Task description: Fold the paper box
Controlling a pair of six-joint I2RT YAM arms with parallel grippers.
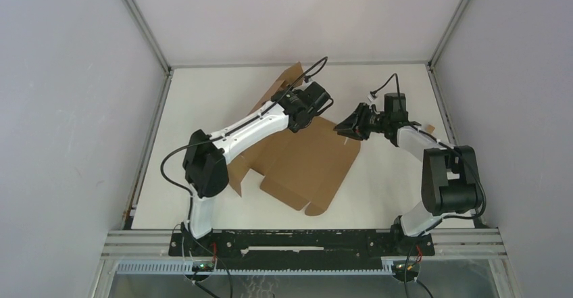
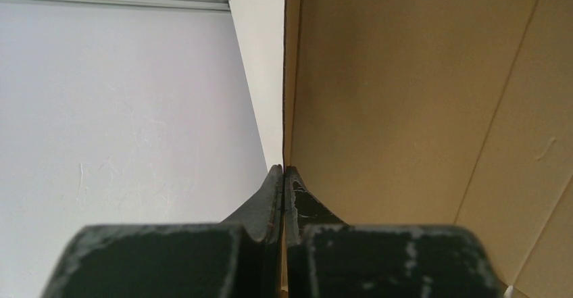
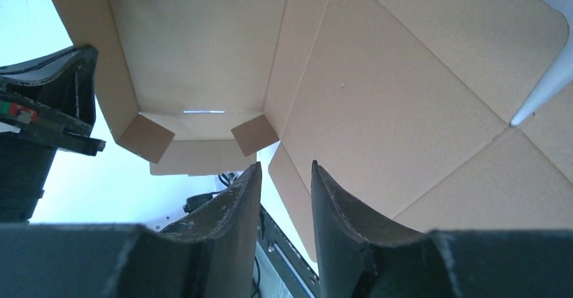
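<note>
You have nothing to read here: no text, label, brand, number or sign shows in any view. The paper box (image 1: 307, 169) faces you as plain brown cardboard, unprinted on every panel you can see.

My left arm (image 1: 246, 130) reaches far toward the middle, left gripper (image 1: 319, 101) pinched tight, fingers (image 2: 267, 203) pressed flat together. My right arm (image 1: 442, 169) folds at the elbow on the right, right gripper (image 1: 346, 128) pointing left toward the other, jaws partly apart.
</note>
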